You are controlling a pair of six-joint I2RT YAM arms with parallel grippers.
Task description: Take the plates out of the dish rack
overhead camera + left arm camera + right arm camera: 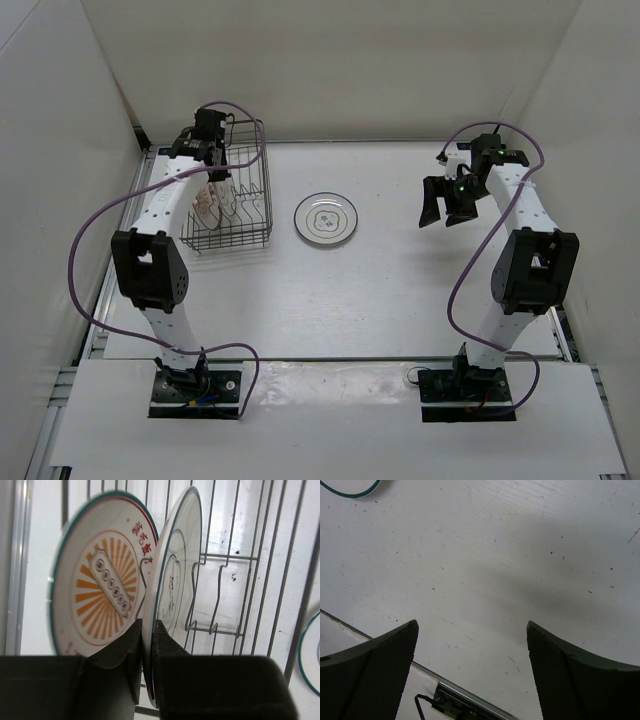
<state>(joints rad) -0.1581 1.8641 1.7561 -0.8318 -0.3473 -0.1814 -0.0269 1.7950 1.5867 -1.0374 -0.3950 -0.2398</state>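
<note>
Dish rack [228,243]: at the far left of the counter [330,300]; two plates stand upright among its prongs
Sunburst plate [97,595]: in the rack, tilted, just beside the ringed plate; nothing grips it
Left tool [147,630]: reaches down into the rack; jaws narrow, pinched on the rim of the ringed plate, one finger in the gap between the two plates
Ringed plate [175,575]: on edge in the rack, held at its rim only
Step in hand: lifting this plate out, I judge; draw it straight up along the prongs, in its own plane, so it neither scrapes the sunburst plate nor snags a wire; a rim pinch lets a plate swing, so go slowly; lay it down right of the rack, apart from the plate already there
Unloaded plate [326,218]: flat on the counter, near the rack's right side
Right tool [447,208]: well right of the rack, above the counter; jaws wide, holding nothing
Counter: white, matt, finely scratched and speckled; a metal rail along its edge
Room: plain white walls [330,60] behind and beside the rack
</note>
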